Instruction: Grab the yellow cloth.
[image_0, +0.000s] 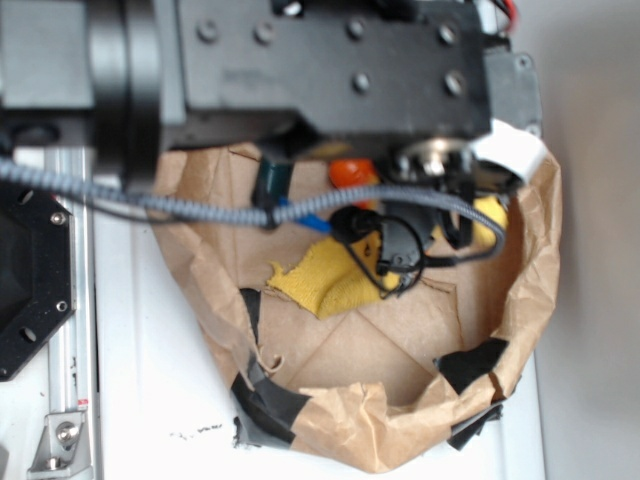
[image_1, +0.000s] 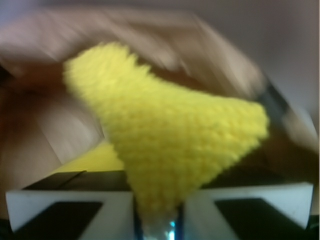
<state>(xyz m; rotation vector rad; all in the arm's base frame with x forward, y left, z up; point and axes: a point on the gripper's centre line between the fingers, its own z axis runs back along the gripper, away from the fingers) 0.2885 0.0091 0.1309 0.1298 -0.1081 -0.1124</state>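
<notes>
Scanning left to right in the exterior view: white tabletop (image_0: 150, 380) at left, then a crumpled brown paper bowl patched with black tape (image_0: 340, 425). Inside it lies the small fuzzy mustard-yellow cloth (image_0: 325, 280), partly hidden under the black robot arm (image_0: 300, 60) and its grey braided cable (image_0: 150, 200). An orange toy (image_0: 350, 172) peeks out near the back wall of the paper.

Wrist view: the yellow cloth (image_1: 180, 145) fills the centre, narrowing to a point that runs down between the white fingers (image_1: 70, 205) of the gripper (image_1: 157, 222). Gripper appears closed narrowly on that one corner of the cloth; the contact itself is blurred.

Task state, judged: cloth looks pinched, and the blur suggests motion.

Risks:
- Hold seems to be on a thin corner only. Soft terry fabric could slide out under its own weight, especially on a quick move.
- Hanging cloth may drag on the raised paper wall at right and snag, pulling it free or shifting the light paper.
- Cable loop hangs close to the cloth in the exterior view; it could catch.
</notes>
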